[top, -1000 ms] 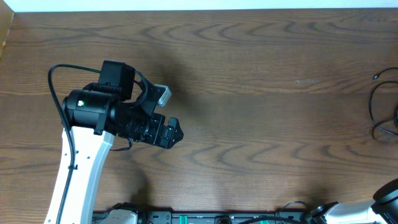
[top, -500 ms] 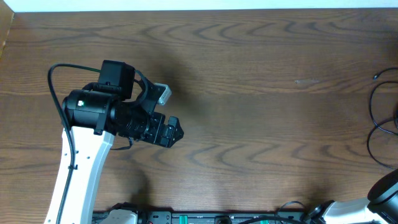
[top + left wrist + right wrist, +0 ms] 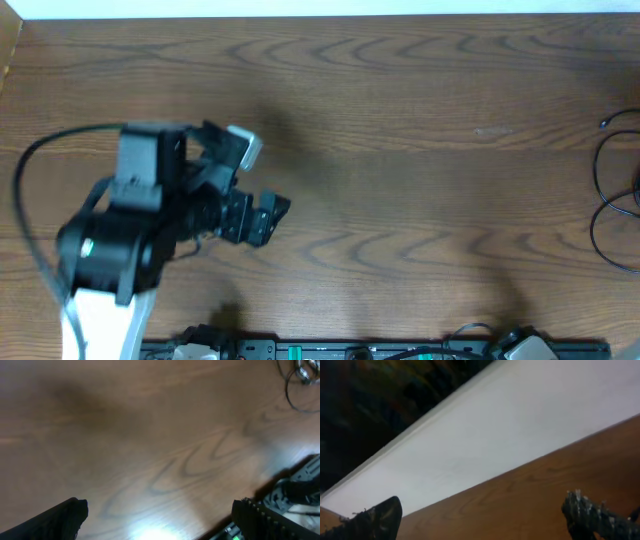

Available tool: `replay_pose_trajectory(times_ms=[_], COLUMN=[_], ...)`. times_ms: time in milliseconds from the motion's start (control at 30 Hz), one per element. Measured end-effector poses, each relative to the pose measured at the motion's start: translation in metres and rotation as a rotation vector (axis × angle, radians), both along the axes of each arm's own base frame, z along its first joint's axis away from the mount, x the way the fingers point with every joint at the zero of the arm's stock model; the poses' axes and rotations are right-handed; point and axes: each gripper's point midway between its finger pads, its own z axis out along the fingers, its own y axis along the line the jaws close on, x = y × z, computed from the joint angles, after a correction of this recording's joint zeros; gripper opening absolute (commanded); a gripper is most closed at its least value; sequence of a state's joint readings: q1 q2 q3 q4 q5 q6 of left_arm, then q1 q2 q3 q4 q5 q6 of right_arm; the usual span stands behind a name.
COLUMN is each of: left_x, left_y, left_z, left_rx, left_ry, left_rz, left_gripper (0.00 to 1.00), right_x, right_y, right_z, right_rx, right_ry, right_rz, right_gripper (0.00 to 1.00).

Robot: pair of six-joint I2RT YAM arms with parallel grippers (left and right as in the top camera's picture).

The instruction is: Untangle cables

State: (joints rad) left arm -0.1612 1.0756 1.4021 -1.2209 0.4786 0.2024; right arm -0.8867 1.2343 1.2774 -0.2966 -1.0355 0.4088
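Observation:
The cables [image 3: 612,200] lie in thin black loops at the table's far right edge, partly cut off by the overhead frame. In the left wrist view the cables [image 3: 299,384] show small at the top right, far ahead. My left gripper [image 3: 268,215] hovers over the left half of the table, pointing right, well apart from them. Its jaws stand wide open in the left wrist view [image 3: 160,520], with only bare wood between them. My right gripper [image 3: 485,520] is open too, with nothing between its fingers; it faces the table's edge and a white wall.
The brown wooden table [image 3: 400,150] stretches between my left arm and the cables. A black rail with sockets [image 3: 330,350] runs along the near edge. A small part of the right arm [image 3: 520,346] shows at the bottom right.
My left arm has swung back to the left and nearer the front edge. The right arm has dropped almost out of the overhead view. The cable's lower loop has shifted slightly.

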Motion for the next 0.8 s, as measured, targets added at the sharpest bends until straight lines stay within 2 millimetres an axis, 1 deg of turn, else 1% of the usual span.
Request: replay_pose_trajectory(times_ms=[33,100,167,267,367,500,633,733,800], left_x=[-0.004,-0.011,-0.018,-0.030,-0.044,-0.059,-0.064,-0.064,-0.065], left_y=[0.003,0.011,0.019,0.030,0.039,0.046,0.050,0.052,0.052], left_z=[0.005,0.013,0.022,0.033,0.042,0.042,0.038,0.037,0.036], left_rx=[0.005,0.024,0.044,0.063,0.078,0.093,0.113,0.118,0.120], left_ry=[-0.026,-0.076,-0.127,-0.201,-0.257,-0.274,-0.258,-0.253,-0.248], left_rz=[0.013,0.049,0.082,0.125,0.157,0.179,0.192,0.198,0.199], left_gripper=[0.98,0.98,0.98,0.98,0.98,0.98,0.98,0.98,0.98], right_x=[-0.010,-0.027,-0.040,-0.060,-0.075,-0.097,-0.122,-0.137,-0.144], right_y=[0.009,0.026,0.038,0.060,0.086,0.125,0.171,0.196,0.208], right_z=[0.009,0.017,0.018,0.006,0.010,0.023,0.040,0.047,0.049], right_rx=[-0.013,-0.012,0.015,0.098,0.077,-0.008,-0.103,-0.145,-0.151], right_ry=[-0.008,0.000,0.021,0.088,0.081,0.025,-0.059,-0.105,-0.121], right_rz=[-0.004,-0.009,-0.020,-0.022,0.026,0.094,0.193,0.252,0.282], right_gripper=[0.99,0.99,0.99,0.99,0.99,0.99,0.99,0.99,0.99])
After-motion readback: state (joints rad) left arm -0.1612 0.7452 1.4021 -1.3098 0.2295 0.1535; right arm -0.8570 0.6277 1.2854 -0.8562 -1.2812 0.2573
